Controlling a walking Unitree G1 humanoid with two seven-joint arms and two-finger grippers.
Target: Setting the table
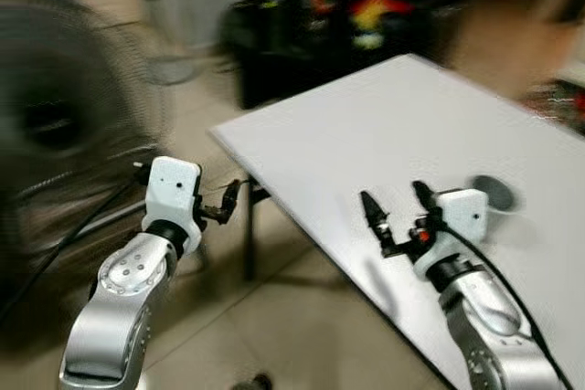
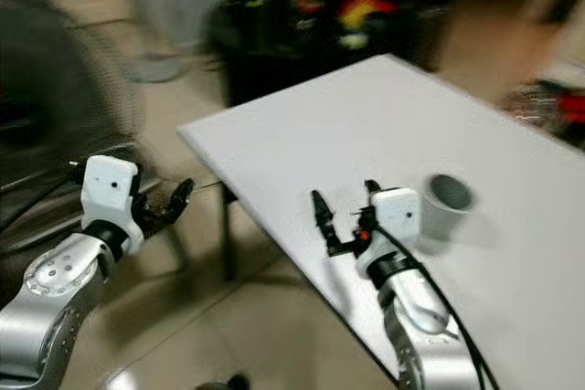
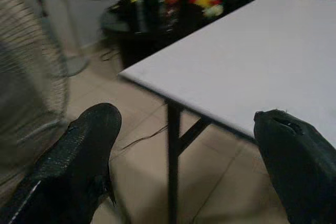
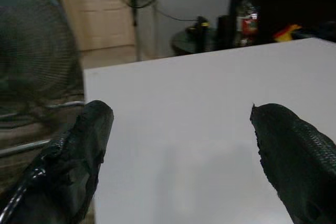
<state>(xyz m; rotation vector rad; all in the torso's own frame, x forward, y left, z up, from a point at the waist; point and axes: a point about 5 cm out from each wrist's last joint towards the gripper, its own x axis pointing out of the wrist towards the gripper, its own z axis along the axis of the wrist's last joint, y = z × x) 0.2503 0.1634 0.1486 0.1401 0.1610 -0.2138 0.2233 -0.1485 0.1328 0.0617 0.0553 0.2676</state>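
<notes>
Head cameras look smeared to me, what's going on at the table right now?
The robot is moving, so the head views are blurred. Neither tool holds anything. The right tool is open above the white table, near its front edge, with a grey cup standing on the table just beyond its wrist. The left tool is open off the table's corner, over the tiled floor, with a large fan to its left.
</notes>
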